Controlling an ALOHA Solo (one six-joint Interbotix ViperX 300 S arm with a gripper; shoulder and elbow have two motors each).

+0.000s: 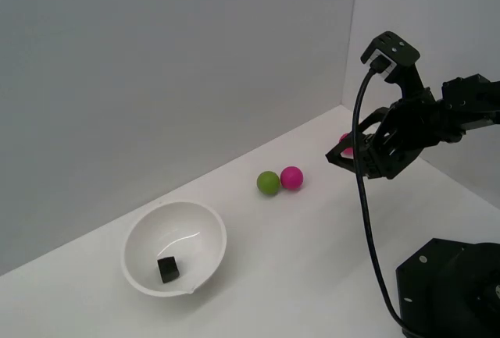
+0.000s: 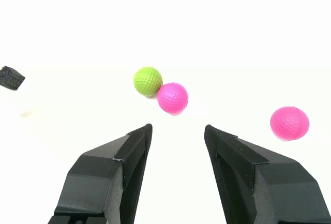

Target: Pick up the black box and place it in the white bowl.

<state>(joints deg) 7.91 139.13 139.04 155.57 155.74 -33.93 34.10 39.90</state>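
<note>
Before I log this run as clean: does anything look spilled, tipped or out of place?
Nothing stands out. The black box lies inside the upright white bowl, the green ball and a pink ball sit touching on the table, and the gripper hangs empty, jaws open.

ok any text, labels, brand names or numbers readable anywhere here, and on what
None can be read in either view.
The white bowl, black box, green ball and pink balls are plain.
The gripper and the black base show no marking.
</note>
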